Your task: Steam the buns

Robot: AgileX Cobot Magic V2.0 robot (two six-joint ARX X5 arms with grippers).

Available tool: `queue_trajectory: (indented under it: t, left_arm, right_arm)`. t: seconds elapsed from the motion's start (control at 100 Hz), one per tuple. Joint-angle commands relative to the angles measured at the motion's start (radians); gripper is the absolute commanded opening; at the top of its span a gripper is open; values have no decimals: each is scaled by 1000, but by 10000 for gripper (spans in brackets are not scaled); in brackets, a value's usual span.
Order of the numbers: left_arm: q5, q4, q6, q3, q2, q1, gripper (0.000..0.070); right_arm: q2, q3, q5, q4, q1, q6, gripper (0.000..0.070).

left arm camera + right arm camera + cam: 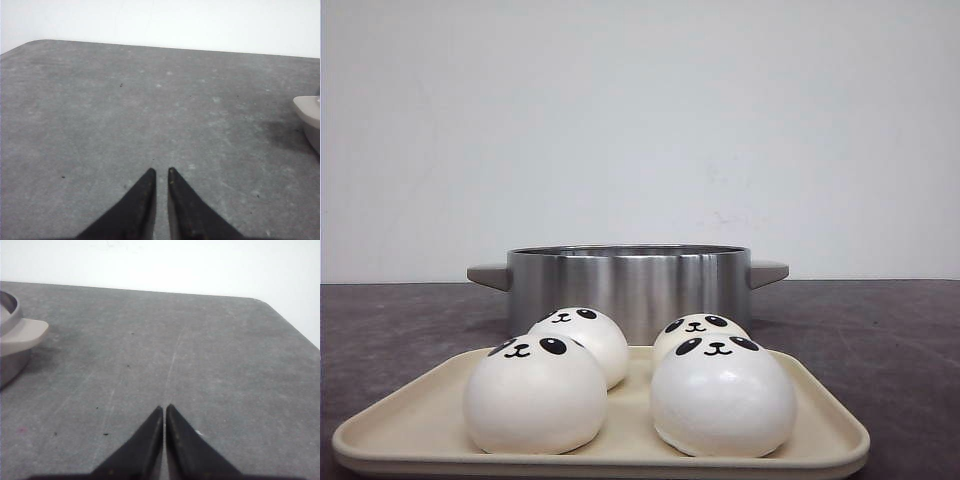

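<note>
Several glossy white panda-face buns sit on a cream tray [410, 425] at the front of the front view: front left bun [534, 396], front right bun [722, 396], back left bun [585, 335], back right bun [696, 328]. Behind the tray stands a steel pot [628, 285] with grey handles. Neither gripper shows in the front view. My left gripper [161, 172] is shut and empty over bare grey table, the pot's handle [307, 111] off to its side. My right gripper [164, 408] is shut and empty over bare table, the pot's other handle [22, 335] to its side.
The grey table [880, 340] runs to a white wall behind. The table's rounded far corners show in both wrist views.
</note>
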Motion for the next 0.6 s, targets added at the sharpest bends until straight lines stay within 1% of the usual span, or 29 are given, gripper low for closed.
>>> queue_trajectory:
  t: [0.0,0.59]
  left_arm:
    - [1,-4,1,-18,0,2,0]
    - [1,-4,1,-18,0,2,0]
  right_arm:
    - [-1,-3,1,4,1,11,6]
    - [-1,-2,-1,5,1,18,6]
